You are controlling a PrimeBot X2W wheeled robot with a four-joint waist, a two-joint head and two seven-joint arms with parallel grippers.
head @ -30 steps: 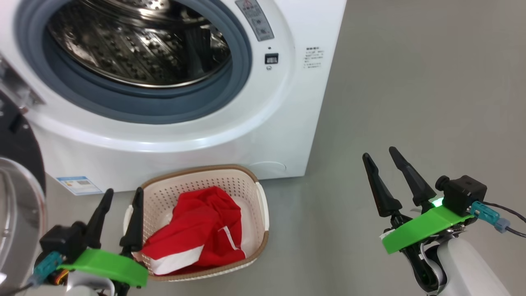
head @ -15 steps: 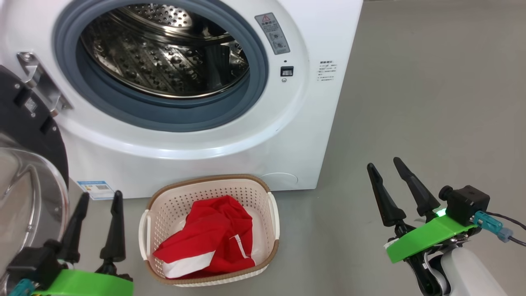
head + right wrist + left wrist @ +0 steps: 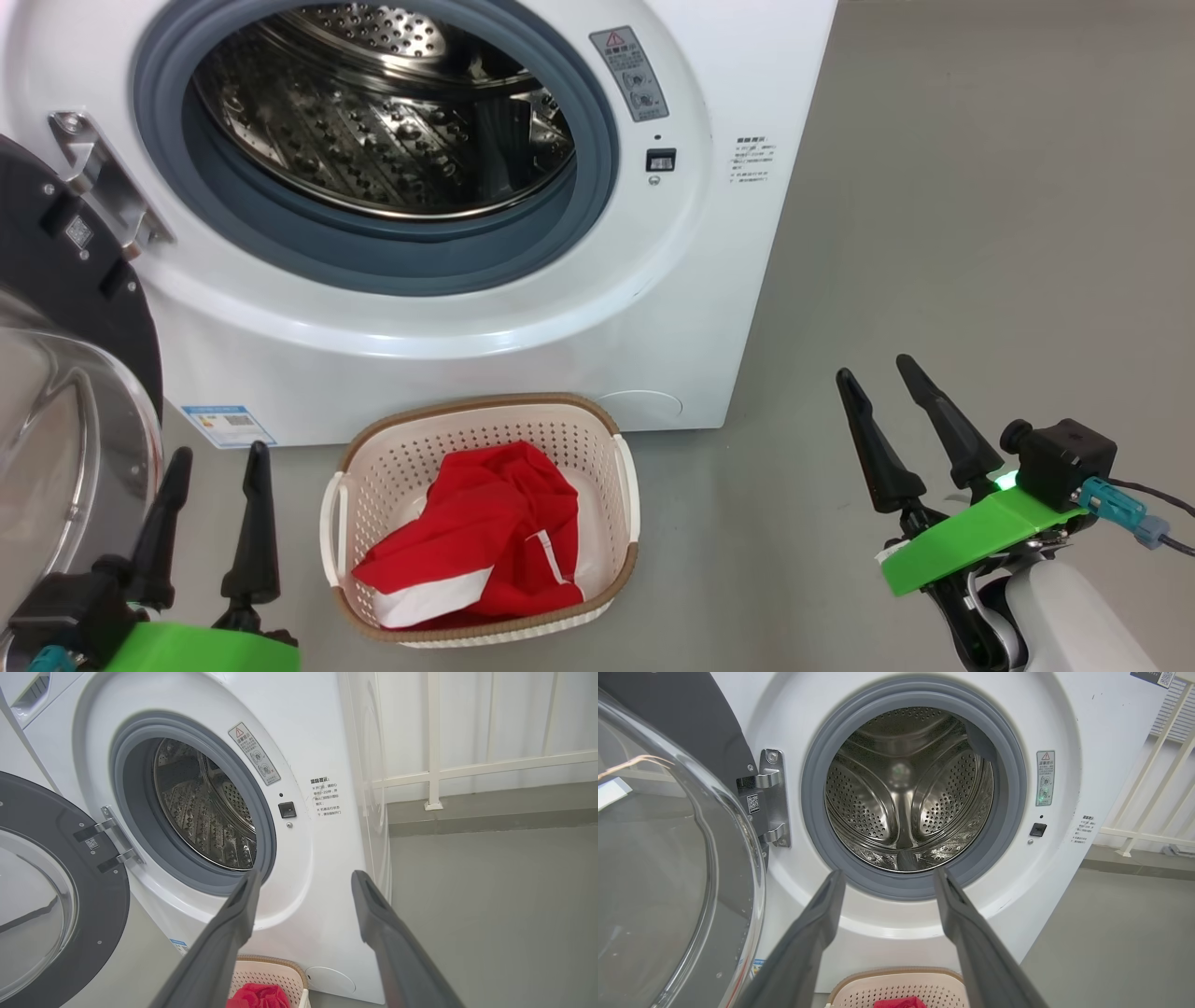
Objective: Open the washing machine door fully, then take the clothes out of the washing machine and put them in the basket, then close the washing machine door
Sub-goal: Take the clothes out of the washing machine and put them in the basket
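On the washing machine, warning-triangle label

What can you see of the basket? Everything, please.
The basket is a small cream-white perforated plastic tub, a rounded rectangle with a brown woven-look rim and white side handles. It stands upright on the grey floor, close before the washing machine, under its open drum mouth. Red clothes with white stripes lie heaped inside. The open left gripper is beside it, apart.
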